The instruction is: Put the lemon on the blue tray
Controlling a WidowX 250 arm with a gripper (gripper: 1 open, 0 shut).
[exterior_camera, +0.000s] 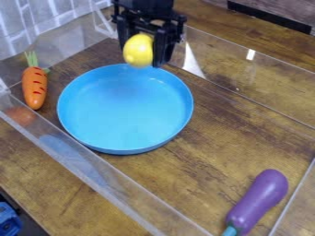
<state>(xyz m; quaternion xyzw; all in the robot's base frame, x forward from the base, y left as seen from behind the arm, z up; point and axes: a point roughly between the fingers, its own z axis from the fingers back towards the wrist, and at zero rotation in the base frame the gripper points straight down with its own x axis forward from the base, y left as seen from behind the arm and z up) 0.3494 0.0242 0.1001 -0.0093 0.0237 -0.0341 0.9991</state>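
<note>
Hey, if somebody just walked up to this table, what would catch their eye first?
Probably the big round blue tray in the left half of the view, its bare inside a bold patch of color. Just above its far edge in the picture, the bright yellow lemon shows against the black tool. Then come the orange carrot left of the tray and the purple eggplant at lower right.

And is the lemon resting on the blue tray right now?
No, the lemon is up at the gripper, beyond the far rim of the blue tray.
</note>
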